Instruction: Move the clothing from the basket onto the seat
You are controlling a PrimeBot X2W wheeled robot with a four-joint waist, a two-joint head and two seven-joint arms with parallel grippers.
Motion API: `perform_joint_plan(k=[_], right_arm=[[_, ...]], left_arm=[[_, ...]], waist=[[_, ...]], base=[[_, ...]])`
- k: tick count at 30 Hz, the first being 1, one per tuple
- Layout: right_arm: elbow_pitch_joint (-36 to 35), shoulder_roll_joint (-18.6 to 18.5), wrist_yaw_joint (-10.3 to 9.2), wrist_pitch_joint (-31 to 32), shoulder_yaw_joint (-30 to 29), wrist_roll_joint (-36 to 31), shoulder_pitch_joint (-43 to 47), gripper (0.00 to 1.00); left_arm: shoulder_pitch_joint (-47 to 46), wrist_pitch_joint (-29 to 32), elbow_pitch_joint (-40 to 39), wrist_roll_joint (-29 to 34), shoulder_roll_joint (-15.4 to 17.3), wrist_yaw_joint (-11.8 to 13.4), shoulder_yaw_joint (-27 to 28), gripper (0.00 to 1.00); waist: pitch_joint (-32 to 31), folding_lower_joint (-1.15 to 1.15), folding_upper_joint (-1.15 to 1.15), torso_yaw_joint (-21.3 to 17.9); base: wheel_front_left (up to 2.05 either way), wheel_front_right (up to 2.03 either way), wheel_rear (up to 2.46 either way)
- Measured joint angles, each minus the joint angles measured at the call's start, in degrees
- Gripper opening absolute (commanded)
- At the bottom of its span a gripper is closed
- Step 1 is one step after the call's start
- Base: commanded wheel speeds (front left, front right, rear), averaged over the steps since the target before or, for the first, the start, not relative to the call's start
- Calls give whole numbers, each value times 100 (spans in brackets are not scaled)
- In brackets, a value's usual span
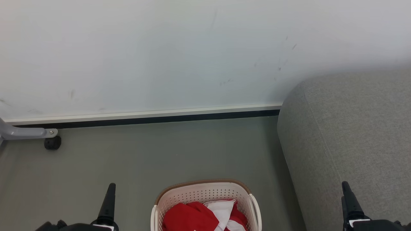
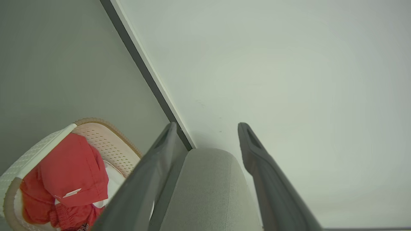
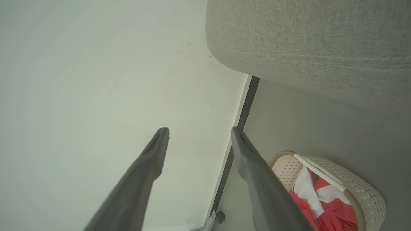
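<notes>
Red clothing (image 1: pixel 188 218) lies in basket (image 1: pixel 205 193) beside seat (image 1: pixel 353 138).

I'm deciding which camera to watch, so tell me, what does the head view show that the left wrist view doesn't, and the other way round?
Head view, not left wrist view: the right gripper at the lower right, and a grey metal leg with a black caster at the far left. Left wrist view, not head view: the open gap between the left gripper's two dark fingers. Both: the oval cream-white perforated plastic basket on the grey floor, holding the red and white clothing, beside the large grey fabric sofa seat.
</notes>
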Motion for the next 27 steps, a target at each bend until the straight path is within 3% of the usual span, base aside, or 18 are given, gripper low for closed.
perform_joint_plan(k=[27], right_arm=[[-316,-257,-359,-478,759,-2215,235,100]], left_arm=[[32,-509,-285,2754,250,358,-594,100]], waist=[[-99,0,0,36]], base=[[0,0,0]])
